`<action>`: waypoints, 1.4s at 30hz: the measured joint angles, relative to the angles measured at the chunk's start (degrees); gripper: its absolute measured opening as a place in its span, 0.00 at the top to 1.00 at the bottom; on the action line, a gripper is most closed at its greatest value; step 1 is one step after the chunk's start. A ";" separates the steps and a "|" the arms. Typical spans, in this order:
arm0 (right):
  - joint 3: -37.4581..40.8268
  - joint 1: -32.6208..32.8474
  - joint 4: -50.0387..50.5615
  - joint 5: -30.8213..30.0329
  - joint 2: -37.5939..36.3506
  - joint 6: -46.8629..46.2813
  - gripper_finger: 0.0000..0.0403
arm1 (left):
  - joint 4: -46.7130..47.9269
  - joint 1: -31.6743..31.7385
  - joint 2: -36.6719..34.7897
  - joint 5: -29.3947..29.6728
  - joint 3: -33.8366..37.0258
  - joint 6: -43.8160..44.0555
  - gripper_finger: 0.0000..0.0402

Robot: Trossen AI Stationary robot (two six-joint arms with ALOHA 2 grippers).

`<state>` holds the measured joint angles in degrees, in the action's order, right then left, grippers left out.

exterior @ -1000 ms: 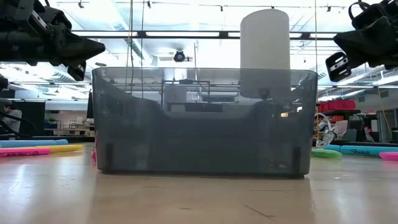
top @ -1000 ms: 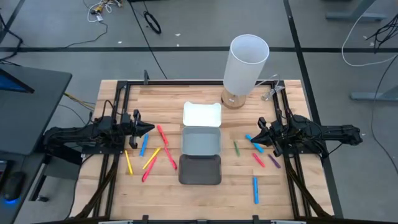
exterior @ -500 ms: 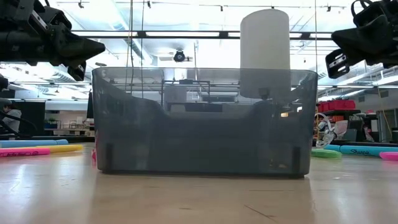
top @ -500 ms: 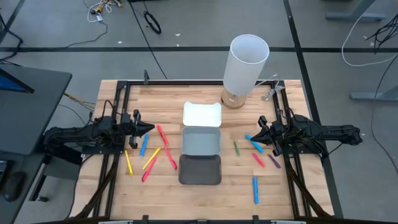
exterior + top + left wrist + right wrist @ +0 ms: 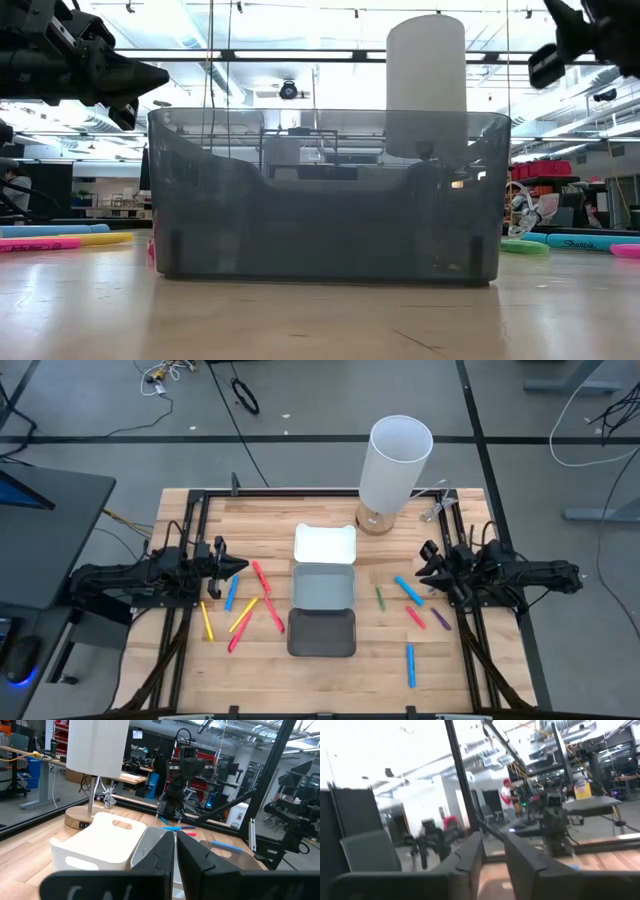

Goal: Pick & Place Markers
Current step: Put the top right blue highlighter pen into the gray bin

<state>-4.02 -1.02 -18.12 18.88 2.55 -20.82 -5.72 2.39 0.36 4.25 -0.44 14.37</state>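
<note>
At the table's left edge, the left gripper (image 5: 238, 566) hangs above the wood with its fingers (image 5: 161, 856) pressed almost together, only a thin slit between them, and nothing held. Just beside its tip lie a red marker (image 5: 259, 573) and a blue marker (image 5: 231, 593), with a yellow marker (image 5: 207, 621), an orange marker (image 5: 243, 614) and two more red ones (image 5: 273, 615) spread a little farther toward the table's front. Across the table, the right gripper (image 5: 424, 565) is raised above the wood on the right side, its fingers (image 5: 470, 855) a small way apart and empty. Near it lie a light blue marker (image 5: 407, 589), a green marker (image 5: 380, 597), a red marker (image 5: 415, 616) and a purple marker (image 5: 440, 619), and another blue marker (image 5: 410, 665) lies well apart from them toward the front edge. Between the two groups, three trays stand in a row touching end to end: a white tray (image 5: 325, 545) at the back, a grey tray (image 5: 323, 586) in the middle and a dark tray (image 5: 321, 632) at the front. None of them shows a marker inside. Behind the white tray stands a lamp (image 5: 397, 465) with a white shade on a round wooden base.
</note>
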 joint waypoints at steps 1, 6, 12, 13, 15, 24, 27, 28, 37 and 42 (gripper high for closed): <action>-0.68 0.00 0.12 -0.28 0.00 -0.62 0.71 | 0.00 0.00 0.00 0.00 0.00 0.02 0.94; -5.52 0.00 3.37 -2.36 0.18 -2.21 0.58 | 0.00 0.00 0.00 0.04 0.02 0.00 0.94; -16.12 0.00 15.37 -6.52 5.04 -1.11 0.52 | 0.00 0.00 0.00 0.13 0.01 0.01 0.94; -17.97 0.00 16.61 -6.77 6.32 -0.02 0.52 | 0.00 0.00 0.00 0.13 0.01 0.02 0.94; -21.57 0.00 19.01 -7.85 8.92 1.63 0.52 | 0.00 0.00 0.00 0.13 0.00 0.02 0.94; -35.57 0.00 25.57 -12.79 19.54 3.13 0.52 | 0.00 0.00 0.00 0.15 0.00 0.00 0.94; -40.45 0.00 29.31 -14.85 22.64 3.70 0.52 | -0.01 0.01 0.00 0.15 0.02 0.01 0.94; -42.01 0.00 30.69 -16.02 23.64 4.11 0.52 | 0.00 0.00 0.00 0.17 0.01 0.01 0.94; -55.26 0.00 48.47 -30.83 32.71 1.47 0.52 | 0.00 0.01 0.00 0.15 0.00 0.02 0.94; -61.30 -0.02 58.06 -31.96 38.12 -5.50 0.52 | 0.00 0.00 0.00 0.15 0.00 0.01 0.94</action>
<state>-65.32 -1.04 39.94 -13.08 40.67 -26.32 -5.72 2.39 0.36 4.40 -0.45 14.39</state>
